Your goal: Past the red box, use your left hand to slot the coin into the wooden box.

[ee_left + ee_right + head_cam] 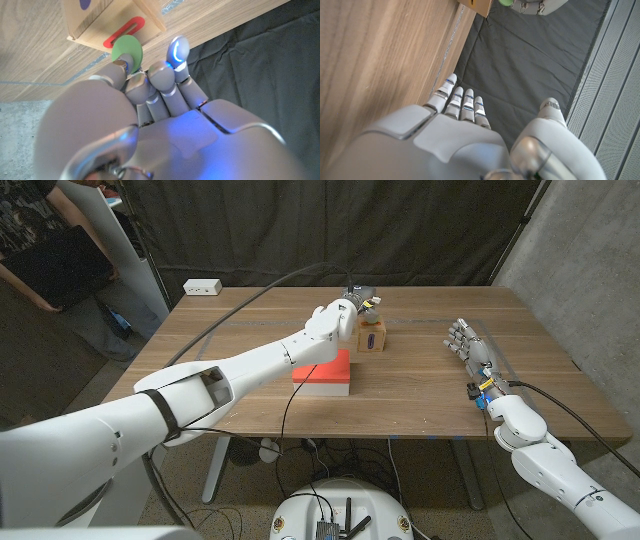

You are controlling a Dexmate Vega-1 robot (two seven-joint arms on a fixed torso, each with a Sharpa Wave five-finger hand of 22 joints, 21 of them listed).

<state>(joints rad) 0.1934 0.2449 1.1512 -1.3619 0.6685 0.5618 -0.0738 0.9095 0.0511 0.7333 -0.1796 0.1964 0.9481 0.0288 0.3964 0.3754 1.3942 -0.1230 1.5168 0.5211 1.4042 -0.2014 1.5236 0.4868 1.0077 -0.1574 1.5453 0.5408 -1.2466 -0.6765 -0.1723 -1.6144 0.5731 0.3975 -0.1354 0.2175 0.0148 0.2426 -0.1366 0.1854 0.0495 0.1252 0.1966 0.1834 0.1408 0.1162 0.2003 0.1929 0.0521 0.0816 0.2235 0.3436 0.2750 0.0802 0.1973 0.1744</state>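
Risk: coin (127,48) meets red-rimmed slot (124,33) off-line, catches on rim, slips from pinch, drops onto table (420,395). Coin: green disc, pinched in left hand (150,85) fingertips, at slot mouth atop box (371,337), beyond red box (324,372). Right hand (470,345) holds nothing, fingers straight.

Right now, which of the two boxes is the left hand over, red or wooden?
The wooden box: the left hand holds the green coin just above its red-rimmed slot. The red box sits nearer, under the forearm.
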